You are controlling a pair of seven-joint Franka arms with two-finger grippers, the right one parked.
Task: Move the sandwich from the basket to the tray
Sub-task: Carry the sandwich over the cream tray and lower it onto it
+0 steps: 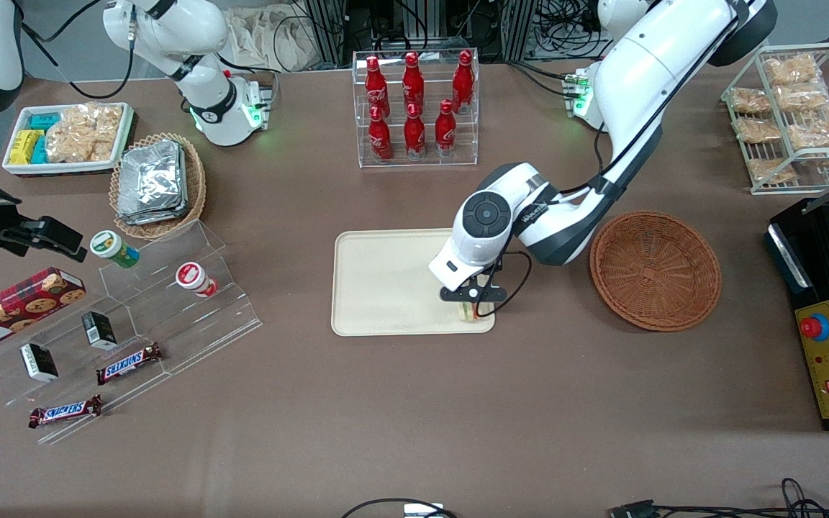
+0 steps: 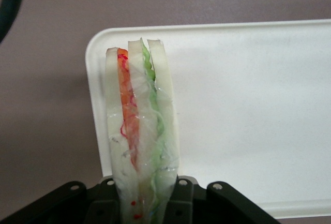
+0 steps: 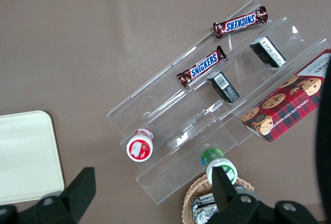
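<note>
My left gripper (image 1: 469,311) is shut on the sandwich (image 1: 467,312), low over the corner of the beige tray (image 1: 386,280) nearest the front camera and the basket. In the left wrist view the sandwich (image 2: 138,131) stands on edge between the fingers (image 2: 182,203), pale bread with an orange stripe and a green stripe, over the tray's corner (image 2: 248,105). The reddish-brown basket (image 1: 655,270) lies beside the tray toward the working arm's end and holds nothing.
A clear rack of red bottles (image 1: 414,101) stands farther from the front camera than the tray. A tan basket of foil packets (image 1: 157,183), a white snack tub (image 1: 65,137) and a clear stepped shelf with snacks (image 1: 134,316) lie toward the parked arm's end. A black control box (image 1: 828,309) lies beside the basket.
</note>
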